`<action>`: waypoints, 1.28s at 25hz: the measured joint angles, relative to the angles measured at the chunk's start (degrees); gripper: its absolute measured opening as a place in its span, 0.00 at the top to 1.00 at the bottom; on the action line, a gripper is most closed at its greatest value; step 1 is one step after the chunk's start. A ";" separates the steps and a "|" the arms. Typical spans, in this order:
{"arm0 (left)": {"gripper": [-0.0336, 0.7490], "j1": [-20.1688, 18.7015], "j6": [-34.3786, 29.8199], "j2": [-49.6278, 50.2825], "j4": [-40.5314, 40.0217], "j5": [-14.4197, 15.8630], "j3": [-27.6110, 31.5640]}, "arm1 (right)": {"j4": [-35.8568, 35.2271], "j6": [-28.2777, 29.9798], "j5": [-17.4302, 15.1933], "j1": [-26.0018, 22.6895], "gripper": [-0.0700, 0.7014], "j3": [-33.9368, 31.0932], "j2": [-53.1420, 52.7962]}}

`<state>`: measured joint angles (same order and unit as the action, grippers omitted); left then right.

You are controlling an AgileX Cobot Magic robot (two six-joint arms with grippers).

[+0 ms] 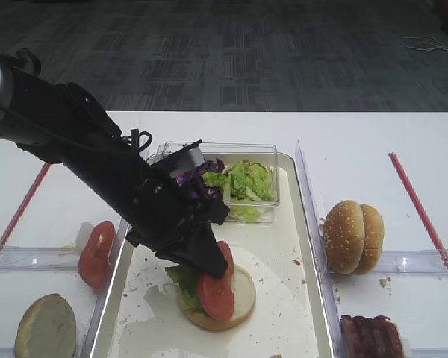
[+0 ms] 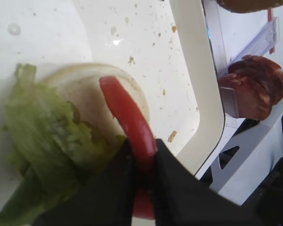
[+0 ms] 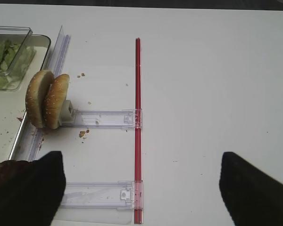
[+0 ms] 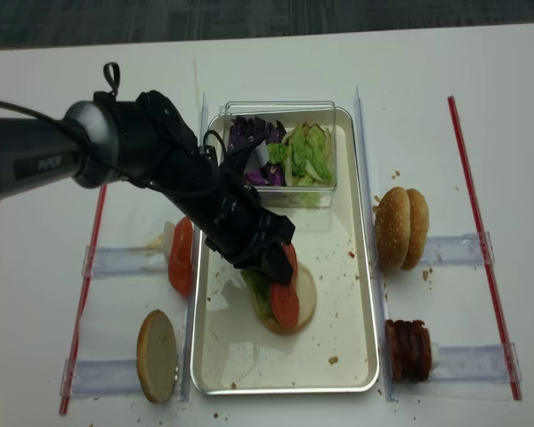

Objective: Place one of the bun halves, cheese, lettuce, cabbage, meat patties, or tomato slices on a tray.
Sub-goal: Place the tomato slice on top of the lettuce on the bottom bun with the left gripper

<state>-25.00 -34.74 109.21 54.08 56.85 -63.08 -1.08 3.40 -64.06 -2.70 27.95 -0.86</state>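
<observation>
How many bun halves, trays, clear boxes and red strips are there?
Bun halves: 4
Tray: 1
Clear box: 1
Red strips: 2
Total: 8

The left arm (image 4: 116,151) is wrapped in a baggy black cover past a grey tube link with faint lettering, a thin black cable looping along it.
</observation>
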 joint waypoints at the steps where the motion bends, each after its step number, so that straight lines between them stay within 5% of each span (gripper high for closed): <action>1: 0.85 0.00 0.05 0.00 0.00 0.00 0.00 | 0.00 0.00 0.00 0.00 0.02 0.00 0.00; 7: 0.83 0.00 0.26 0.00 0.03 -0.42 0.00 | 0.00 0.00 0.00 0.00 0.02 0.00 0.00; 18: 0.45 0.00 1.49 0.00 0.03 -1.00 0.00 | 0.00 0.00 0.00 0.00 0.02 0.00 0.00; 32: 0.21 0.00 1.78 0.00 0.03 -1.49 -0.04 | 0.00 0.00 0.00 0.00 0.02 0.00 0.00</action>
<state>-25.00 -32.96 109.21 54.11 55.36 -63.12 -1.08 3.40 -64.06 -2.70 27.95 -0.86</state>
